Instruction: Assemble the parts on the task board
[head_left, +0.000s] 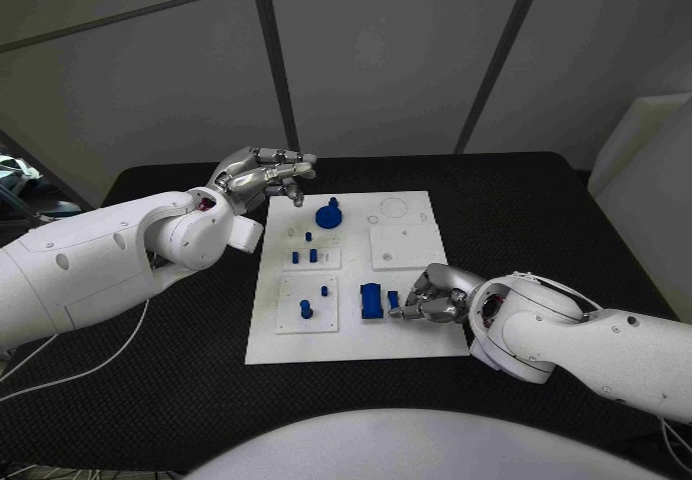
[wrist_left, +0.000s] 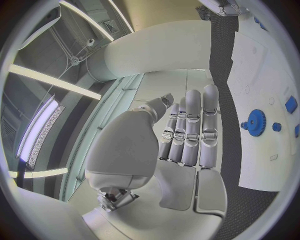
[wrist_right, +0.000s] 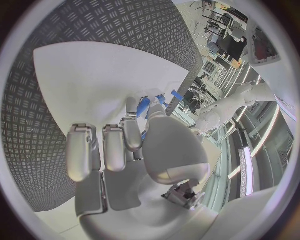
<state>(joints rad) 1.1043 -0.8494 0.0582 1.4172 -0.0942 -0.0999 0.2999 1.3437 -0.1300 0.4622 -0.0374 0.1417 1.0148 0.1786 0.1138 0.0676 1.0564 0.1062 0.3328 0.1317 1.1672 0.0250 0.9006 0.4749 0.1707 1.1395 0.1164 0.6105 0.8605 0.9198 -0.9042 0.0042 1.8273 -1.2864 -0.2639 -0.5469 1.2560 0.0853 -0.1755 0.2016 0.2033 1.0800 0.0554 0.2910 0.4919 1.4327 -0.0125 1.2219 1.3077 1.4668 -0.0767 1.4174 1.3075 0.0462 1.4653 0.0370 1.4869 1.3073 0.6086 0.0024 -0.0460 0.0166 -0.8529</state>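
1. Task board (head_left: 418, 345): white plate in the middle of the black table (head_left: 173, 400). Looks rigid, flat and smooth. It carries raised white sub-plates; judging by its size it won't shift easily, so no need to hold it.
2. Left hand (head_left: 267, 175): hovers just off the board's far left corner, over the table. Fingers curled loosely, side by side, holding nothing, touching no part.
3. Right hand (head_left: 430, 295): low over the board's near right area, fingers bunched down at a small blue piece (head_left: 394, 299). The right wrist view shows blue between the fingertips, but I judge it not pinched yet, though contact is partly hidden.
4. Blue gear (head_left: 330, 215): stands on the board's far middle, near the left hand. Likely hard plastic, light, with a toothed rim that gives grip; take it by the rim or the top knob.
5. Blue block (head_left: 372, 300): on the board just left of the right hand. Stiff, light, flat-sided; pinch across opposite faces.
6. Blue pegs (head_left: 304, 256): upright in the board's mid-left sub-plate, more in the near-left one. Tiny, smooth, probably slippery; fingertip pinch near the top, keep vertical.
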